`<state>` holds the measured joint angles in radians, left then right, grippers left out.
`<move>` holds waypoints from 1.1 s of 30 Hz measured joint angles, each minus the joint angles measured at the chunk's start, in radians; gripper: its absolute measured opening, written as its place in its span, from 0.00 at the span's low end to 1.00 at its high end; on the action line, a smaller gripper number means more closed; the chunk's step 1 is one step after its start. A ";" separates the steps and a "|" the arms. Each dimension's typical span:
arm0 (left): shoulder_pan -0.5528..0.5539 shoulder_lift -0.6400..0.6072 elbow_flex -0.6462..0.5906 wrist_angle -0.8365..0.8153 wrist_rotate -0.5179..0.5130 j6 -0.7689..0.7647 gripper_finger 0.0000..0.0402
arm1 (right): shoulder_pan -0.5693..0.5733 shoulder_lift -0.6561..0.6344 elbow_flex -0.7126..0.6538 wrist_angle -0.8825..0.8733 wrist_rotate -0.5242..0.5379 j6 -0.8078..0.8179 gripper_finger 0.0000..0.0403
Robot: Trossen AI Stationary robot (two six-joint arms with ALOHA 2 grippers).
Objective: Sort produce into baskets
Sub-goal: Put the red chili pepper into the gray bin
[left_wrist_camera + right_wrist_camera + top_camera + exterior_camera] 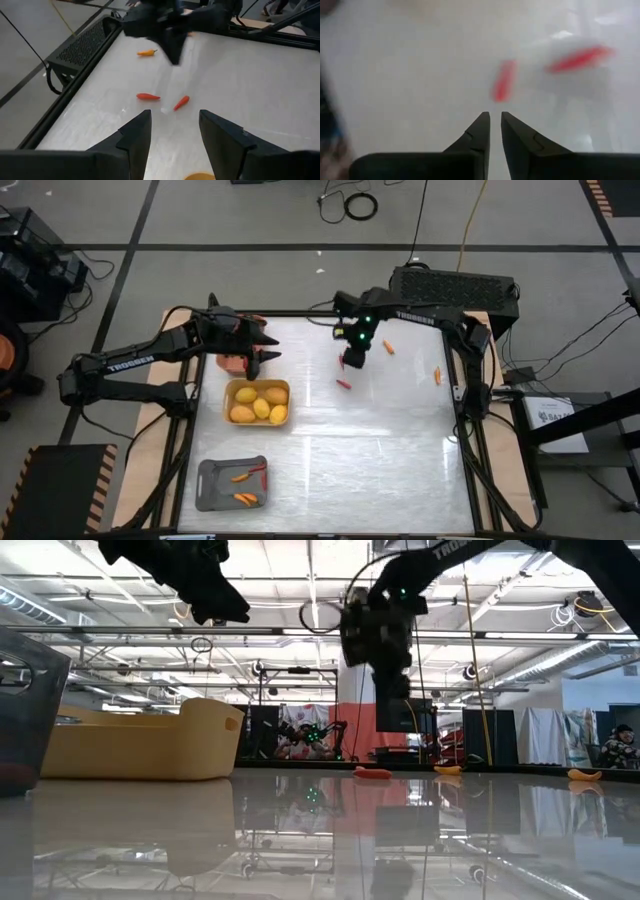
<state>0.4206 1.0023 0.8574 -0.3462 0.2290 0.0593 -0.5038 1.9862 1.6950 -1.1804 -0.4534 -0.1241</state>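
My right gripper (352, 362) hangs above the table's far middle, shut and empty; it also shows in the right wrist view (495, 116) and the low view (392, 685). Two red sticks (504, 86) (580, 59) lie on the table below and ahead of it; they also show in the left wrist view (148, 96) (181, 102). My left gripper (270, 348) (172, 117) is open and empty, raised over the salmon-orange basket (233, 364). The yellow basket (240, 386) holds several yellow-orange fruits (260, 406). The grey basket (215, 480) holds orange sticks (245, 498).
Two small orange sticks (388, 348) (437, 376) lie on the table's far right part. The three baskets stand in a row along the table's left side. A dark box (455, 285) stands beyond the far edge. The white tabletop (380, 450) stretches toward the near right.
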 joint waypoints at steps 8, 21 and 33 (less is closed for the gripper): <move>0.005 0.000 0.000 0.001 -0.006 -0.059 0.43 | -0.028 0.001 -0.094 0.160 0.063 0.212 0.23; 0.005 0.000 0.000 -0.003 -0.007 -0.107 0.43 | 0.113 0.002 -0.299 0.484 0.193 0.460 0.48; 0.005 0.017 0.000 -0.003 -0.007 -0.106 0.43 | 0.245 0.002 -0.379 0.598 0.351 0.562 0.43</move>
<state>0.4252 1.0195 0.8574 -0.3492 0.2222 -0.0467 -0.2585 1.9877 1.3157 -0.5829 -0.1027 0.4379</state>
